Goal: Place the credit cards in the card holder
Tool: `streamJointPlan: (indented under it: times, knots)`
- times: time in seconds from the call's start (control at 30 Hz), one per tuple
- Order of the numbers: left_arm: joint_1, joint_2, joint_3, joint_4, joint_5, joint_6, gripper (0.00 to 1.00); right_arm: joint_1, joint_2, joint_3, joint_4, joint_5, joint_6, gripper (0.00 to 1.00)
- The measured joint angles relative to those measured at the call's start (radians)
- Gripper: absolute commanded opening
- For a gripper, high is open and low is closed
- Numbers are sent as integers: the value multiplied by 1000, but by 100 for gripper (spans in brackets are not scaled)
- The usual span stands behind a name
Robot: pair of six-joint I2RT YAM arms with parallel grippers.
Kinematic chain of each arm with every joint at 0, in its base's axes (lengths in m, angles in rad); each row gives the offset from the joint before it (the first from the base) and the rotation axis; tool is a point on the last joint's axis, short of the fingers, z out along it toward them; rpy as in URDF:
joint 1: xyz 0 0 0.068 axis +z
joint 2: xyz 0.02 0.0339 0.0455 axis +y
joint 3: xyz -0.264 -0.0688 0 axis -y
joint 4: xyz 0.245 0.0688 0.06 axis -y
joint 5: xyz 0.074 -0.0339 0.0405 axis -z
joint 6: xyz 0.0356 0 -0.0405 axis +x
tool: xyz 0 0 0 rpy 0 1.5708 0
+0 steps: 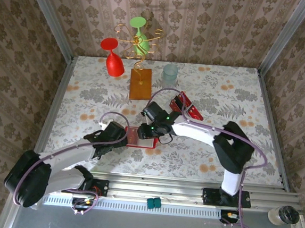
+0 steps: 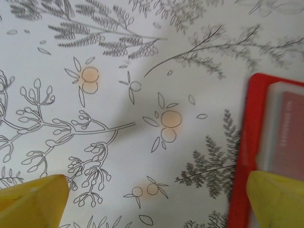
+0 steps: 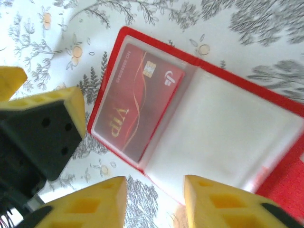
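Observation:
The card holder point(image 3: 223, 142) lies open and flat on the floral table, its clear pockets facing up. One red credit card point(image 3: 135, 97) with gold "VIP" lettering sits inside its left pocket. My right gripper point(image 3: 154, 202) hovers over the holder's near edge, open, with nothing between its yellow fingers. My left gripper point(image 2: 154, 204) stands wide open over the cloth; its right fingertip point(image 2: 278, 199) overlaps the holder's point(image 2: 242, 142) red edge. From above, both grippers point(image 1: 119, 135) point(image 1: 150, 131) meet at the holder point(image 1: 139, 139). More red cards point(image 1: 188, 106) lie behind.
At the back stand an orange wooden block point(image 1: 140, 85) with a gold wire stand, a red glass point(image 1: 113, 61), a green glass point(image 1: 140, 30) and a clear cup point(image 1: 170, 71). Metal rails border the table.

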Motion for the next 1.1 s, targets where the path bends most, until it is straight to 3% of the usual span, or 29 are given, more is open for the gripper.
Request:
streamJointPlan:
  times: [0.1,0.17,0.43,0.53,0.6,0.67,1.1]
  knots:
    - [1,-39,14,-10,7,10,100,-14,-85,-51,-8,55,-3,65]
    - [5,-56,21,-11,13,21,100,-23,-109,-77,-18,87,-7,67]
    - [19,-63,45,2,68,60,100,-47,-77,-139,-35,156,-13,63]
    - [19,-52,58,21,92,72,100,-52,-51,-139,-34,158,-23,46]
    - [19,-41,63,42,114,78,100,-56,-34,-139,-33,159,-29,19]
    - [19,-31,64,63,133,83,100,-60,-23,-143,-26,158,-27,3]
    - [-36,19,64,190,208,84,100,-116,-143,-287,7,135,-132,0]
